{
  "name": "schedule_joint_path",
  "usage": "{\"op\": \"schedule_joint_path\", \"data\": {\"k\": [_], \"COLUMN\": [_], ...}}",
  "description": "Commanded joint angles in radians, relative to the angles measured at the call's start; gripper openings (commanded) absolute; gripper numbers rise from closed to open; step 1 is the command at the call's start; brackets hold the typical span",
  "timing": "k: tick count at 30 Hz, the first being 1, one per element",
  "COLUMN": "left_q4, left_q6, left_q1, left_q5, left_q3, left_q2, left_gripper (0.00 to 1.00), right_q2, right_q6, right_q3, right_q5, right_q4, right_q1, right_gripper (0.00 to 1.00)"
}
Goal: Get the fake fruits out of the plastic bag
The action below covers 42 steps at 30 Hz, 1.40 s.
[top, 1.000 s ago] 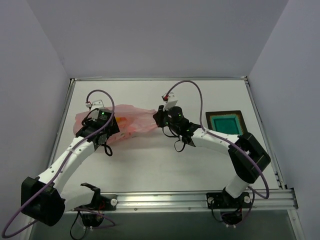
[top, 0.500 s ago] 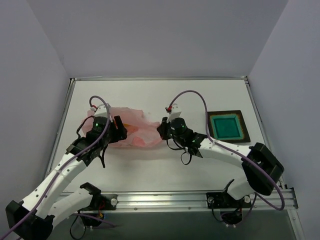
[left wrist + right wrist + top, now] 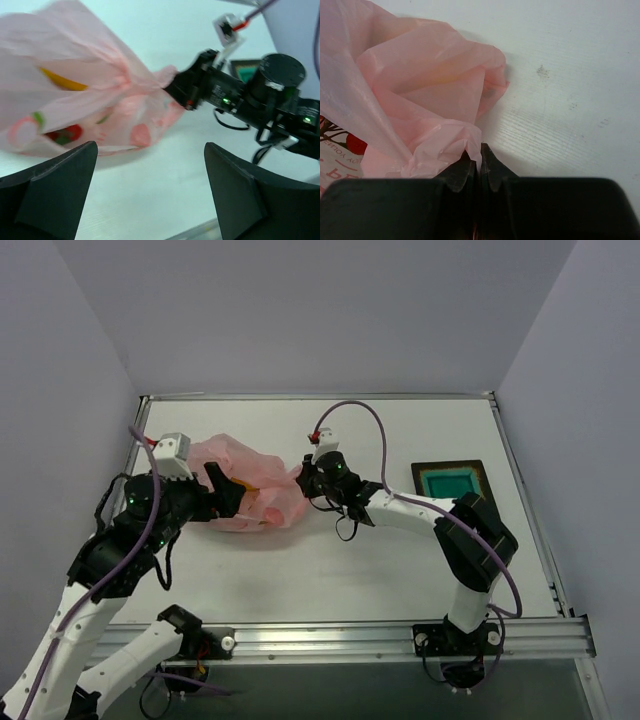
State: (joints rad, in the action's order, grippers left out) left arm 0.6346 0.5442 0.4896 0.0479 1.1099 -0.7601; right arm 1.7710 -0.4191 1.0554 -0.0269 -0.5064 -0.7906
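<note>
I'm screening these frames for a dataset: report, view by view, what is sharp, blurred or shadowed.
Top external view: even light, sharp throughout, a faint shadow beneath the plastic bag. Left wrist view: soft overall, its own fingers dark but sharp-edged, the fake fruits coloured smears behind the plastic. Right wrist view: bag folds and table grain crisp, the fingertips near-black with little detail.

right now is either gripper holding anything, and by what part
The right gripper is shut on the plastic bag, pinching the gathered, crumpled end nearest it. The left gripper is open and holds nothing.
</note>
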Motion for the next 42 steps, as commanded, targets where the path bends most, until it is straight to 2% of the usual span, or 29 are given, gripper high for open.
{"op": "schedule_joint_path", "data": {"k": [1, 2, 6, 14, 15, 16, 17, 19, 20, 21, 22, 23, 24, 29, 32, 33, 34, 36, 42], "left_q4": [0.162, 0.16, 0.11, 0.013, 0.001, -0.001, -0.001, 0.001, -0.015, -0.048, -0.074, -0.107, -0.148, -0.141, -0.145, -0.136, -0.128, -0.107, -0.108], "left_q6": [-0.088, -0.093, -0.135, -0.167, -0.162, -0.153, -0.139, -0.063, -0.037, 0.029, 0.055, 0.077, 0.107, 0.137, 0.143, 0.14, 0.135, 0.123, 0.096], "left_q1": [-0.002, -0.002, 0.0, -0.006, -0.008, -0.011, -0.017, -0.042, -0.09, -0.12, -0.15, -0.21, -0.227, -0.235, -0.233, -0.233, -0.233, -0.233, -0.235], "left_q5": [-0.302, -0.357, -0.39, -0.358, -0.387, -0.483, -0.537, -0.639, -0.631, -0.608, -0.568, -0.463, -0.429, -0.385, -0.327, -0.306, -0.3, -0.286, -0.195], "left_q3": [0.056, 0.051, 0.051, 0.1, 0.1, 0.1, 0.094, 0.073, 0.026, -0.005, -0.042, -0.082, -0.149, -0.238, -0.297, -0.308, -0.318, -0.321, -0.309], "left_q2": [0.002, -0.02, -0.117, -0.333, -0.343, -0.361, -0.366, -0.363, -0.354, -0.344, -0.316, -0.303, -0.294, -0.242, -0.151, -0.13, -0.093, -0.065, -0.031], "left_gripper": [0.87, 0.88, 0.9, 0.92, 0.91, 0.89, 0.73, 0.52, 0.3, 0.19, 0.12, 0.06, 0.03, 0.02, 0.02, 0.02, 0.02, 0.02, 0.02], "right_q2": [0.001, 0.001, -0.004, -0.027, -0.028, -0.031, -0.035, -0.035, -0.031, -0.025, -0.018, -0.01, 0.002, -0.001, -0.031, -0.057, -0.074, -0.131, -0.33], "right_q6": [0.02, 0.02, 0.025, 0.028, 0.025, 0.023, 0.022, 0.022, 0.023, 0.029, 0.039, 0.042, 0.045, 0.072, 0.078, 0.08, 0.082, 0.094, 0.138], "right_q3": [0.034, 0.032, 0.022, -0.014, -0.02, -0.028, -0.044, -0.058, -0.064, -0.063, -0.058, -0.039, -0.026, 0.031, 0.046, 0.045, 0.04, 0.037, 0.029], "right_q5": [0.008, 0.012, 0.016, 0.047, 0.048, 0.047, 0.044, 0.032, 0.01, -0.031, -0.092, -0.099, -0.1, -0.136, -0.192, -0.192, -0.192, -0.17, -0.185], "right_q4": [-0.024, -0.026, -0.027, -0.035, -0.038, -0.043, -0.052, -0.06, -0.064, -0.064, -0.063, -0.051, -0.043, -0.002, 0.063, 0.081, 0.095, 0.14, 0.206], "right_q1": [0.007, 0.005, 0.007, 0.005, 0.005, 0.007, 0.007, 0.019, 0.027, 0.034, 0.056, 0.069, 0.08, 0.085, 0.057, 0.054, 0.05, 0.041, -0.039], "right_gripper": [0.0, 0.0, 0.0, 0.0, 0.0, 0.0, 0.0, 0.0, 0.0, 0.0, 0.0, 0.0, 0.0, 0.0, 0.2, 0.45, 0.59, 0.76, 0.82]}}
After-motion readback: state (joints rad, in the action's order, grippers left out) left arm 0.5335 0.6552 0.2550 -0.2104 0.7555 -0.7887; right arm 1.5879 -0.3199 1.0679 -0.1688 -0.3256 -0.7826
